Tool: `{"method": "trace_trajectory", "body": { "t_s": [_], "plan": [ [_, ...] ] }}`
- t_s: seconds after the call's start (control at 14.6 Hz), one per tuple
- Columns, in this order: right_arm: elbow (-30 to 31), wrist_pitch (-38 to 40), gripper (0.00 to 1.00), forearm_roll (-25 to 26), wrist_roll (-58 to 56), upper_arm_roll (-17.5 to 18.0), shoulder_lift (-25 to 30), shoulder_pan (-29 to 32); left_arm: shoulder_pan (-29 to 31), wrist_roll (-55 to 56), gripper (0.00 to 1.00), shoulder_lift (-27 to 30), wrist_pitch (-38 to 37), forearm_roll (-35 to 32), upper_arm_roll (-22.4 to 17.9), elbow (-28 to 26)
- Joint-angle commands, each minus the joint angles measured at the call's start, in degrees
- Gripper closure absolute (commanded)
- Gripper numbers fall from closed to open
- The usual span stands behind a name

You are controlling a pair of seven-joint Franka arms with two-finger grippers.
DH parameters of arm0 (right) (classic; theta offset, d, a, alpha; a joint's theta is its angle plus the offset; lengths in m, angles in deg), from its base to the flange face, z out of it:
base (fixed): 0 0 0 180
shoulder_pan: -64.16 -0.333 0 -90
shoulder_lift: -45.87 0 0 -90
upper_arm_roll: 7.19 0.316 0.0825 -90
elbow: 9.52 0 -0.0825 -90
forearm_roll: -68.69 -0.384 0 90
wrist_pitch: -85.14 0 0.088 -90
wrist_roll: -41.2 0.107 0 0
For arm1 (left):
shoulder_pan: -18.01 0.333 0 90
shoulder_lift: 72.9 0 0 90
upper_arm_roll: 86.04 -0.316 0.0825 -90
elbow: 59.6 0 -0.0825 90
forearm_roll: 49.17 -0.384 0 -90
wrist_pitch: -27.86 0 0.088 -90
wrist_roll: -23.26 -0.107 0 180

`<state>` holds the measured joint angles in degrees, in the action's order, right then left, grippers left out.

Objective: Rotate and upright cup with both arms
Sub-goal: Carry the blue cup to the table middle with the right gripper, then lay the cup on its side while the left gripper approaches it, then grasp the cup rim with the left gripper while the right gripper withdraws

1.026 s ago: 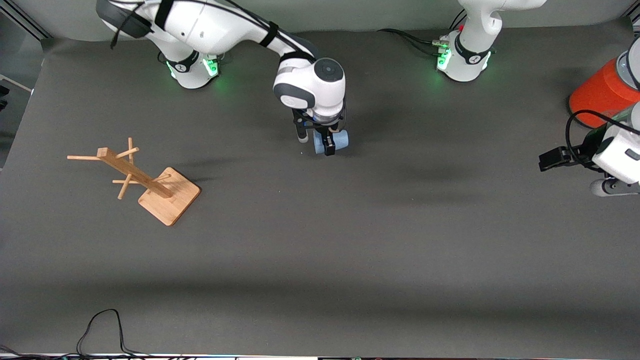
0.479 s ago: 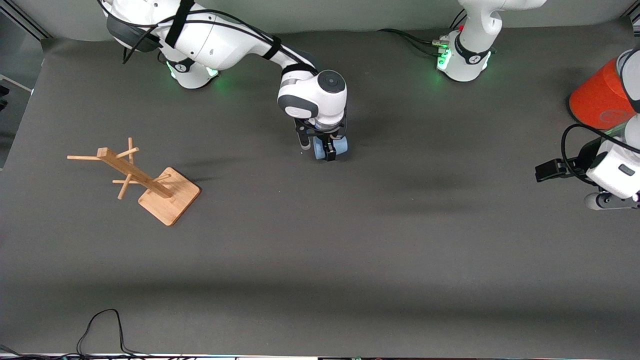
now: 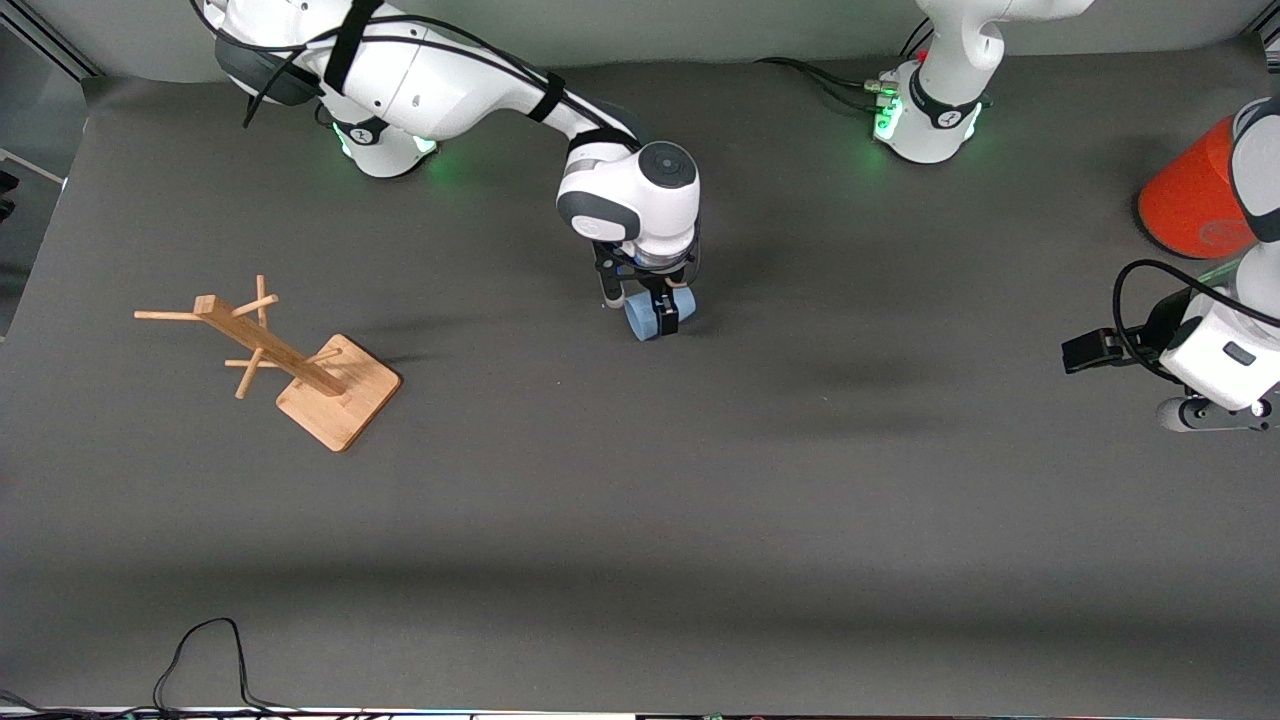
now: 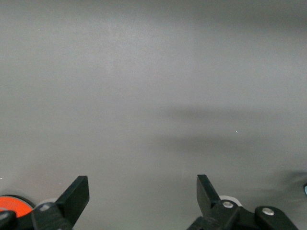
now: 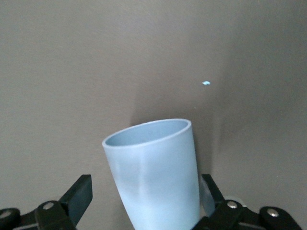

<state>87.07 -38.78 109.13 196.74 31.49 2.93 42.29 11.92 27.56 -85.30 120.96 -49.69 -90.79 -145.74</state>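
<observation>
both right fingers [image 5: 79, 194] stand wide around the cup [image 5: 156, 175] — one untouching; left fingers [image 4: 76, 194] wide too.

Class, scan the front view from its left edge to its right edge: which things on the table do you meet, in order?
Wooden rack → cup, between the open fingers of the right hand → open left hand → orange can.

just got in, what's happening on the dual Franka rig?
The right gripper is down at the light-blue cup mid-table, fingers open on either side of it, with a gap on one side at least. The cup looks tilted, not clearly upright. The left gripper waits open over bare table at its own end, near the orange can. A wooden rack stands untouched toward the right arm's end.
</observation>
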Motion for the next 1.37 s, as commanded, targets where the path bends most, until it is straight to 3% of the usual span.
{"method": "trace_trajectory", "body": {
  "t_s": [0.0, 0.27, 0.48, 0.68, 0.82, 0.96, 1.09, 1.3],
  "plan": [
    [-0.8, 4.9, 0.0, -1.3, -1.9, 1.7, 5.8, 1.3, -0.6, -0.7, 0.0, -1.1, -0.3, 0.1, -0.3, 1.3],
    [-0.4, 3.8, 0.0, -12.6, -17.5, 1.6, 14.0, 6.9, -2.5, -0.6, 0.0, -1.4, -0.5, 0.2, -0.1, 1.1],
    [0.3, 7.2, 0.0, -21.1, -35.9, 1.3, 20.5, 13.1, -6.5, 1.5, 0.0, -1.4, -1.1, 0.2, -0.1, 1.1],
    [0.3, 12.8, 0.0, -27.7, -53.4, 1.2, 26.2, 20.5, -13.8, 12.8, 0.0, -3.3, -0.4, 0.0, 0.8, 1.6],
    [0.4, 17.2, 0.0, -28.8, -64.3, 0.0, 29.5, 24.0, -19.0, 24.4, 0.0, -7.7, 1.5, 0.1, 1.7, 4.3],
    [0.4, 19.8, 0.0, -32.6, -75.1, -5.0, 32.8, 24.2, -23.2, 34.9, 0.0, -14.0, 4.3, 0.1, 2.4, 9.2],
    [1.3, 20.2, 0.0, -39.4, -88.2, -13.0, 37.4, 23.6, -26.8, 42.1, 0.0, -21.1, 6.6, -0.3, 3.1, 14.3],
    [5.0, 20.1, 0.0, -41.7, -105.2, -21.3, 42.6, 22.8, -33.0, 50.9, 0.0, -30.7, 11.4, -6.7, 3.2, 19.1]
  ]
}}
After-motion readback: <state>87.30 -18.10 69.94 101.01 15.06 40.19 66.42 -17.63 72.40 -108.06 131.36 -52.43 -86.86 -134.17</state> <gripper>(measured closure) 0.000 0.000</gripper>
